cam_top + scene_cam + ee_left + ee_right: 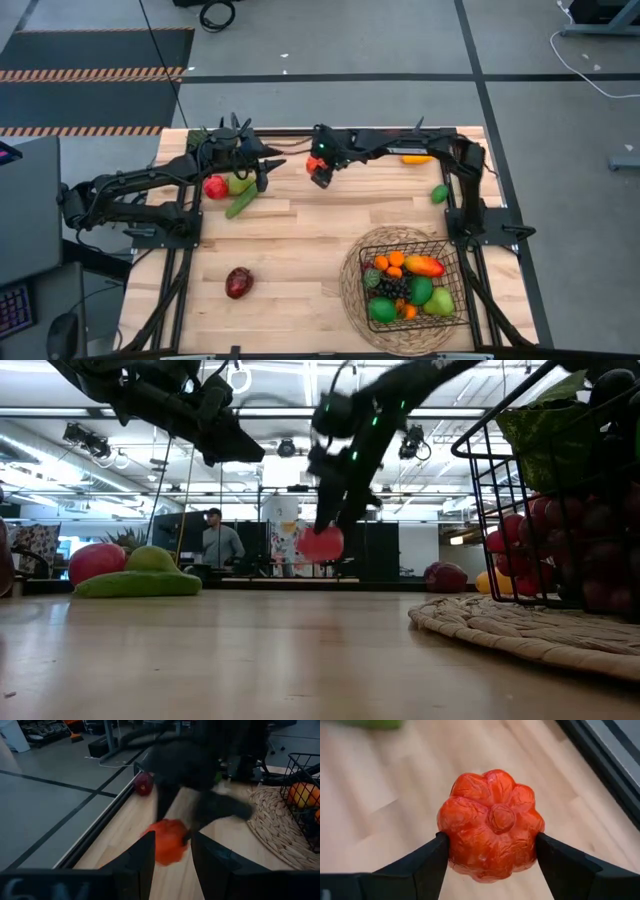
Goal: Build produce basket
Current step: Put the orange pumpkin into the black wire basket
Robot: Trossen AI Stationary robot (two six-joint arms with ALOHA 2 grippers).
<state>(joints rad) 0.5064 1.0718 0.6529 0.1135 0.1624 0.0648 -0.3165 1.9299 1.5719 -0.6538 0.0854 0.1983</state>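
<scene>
Produce: right end effector (pixel 490 857) clamps a red ribbed tomato (pixel 491 823).

- Apart from a few blurred characters on the gripper in the left wrist view, no text, label, brand name, number or sign can be read in any of the four views
</scene>
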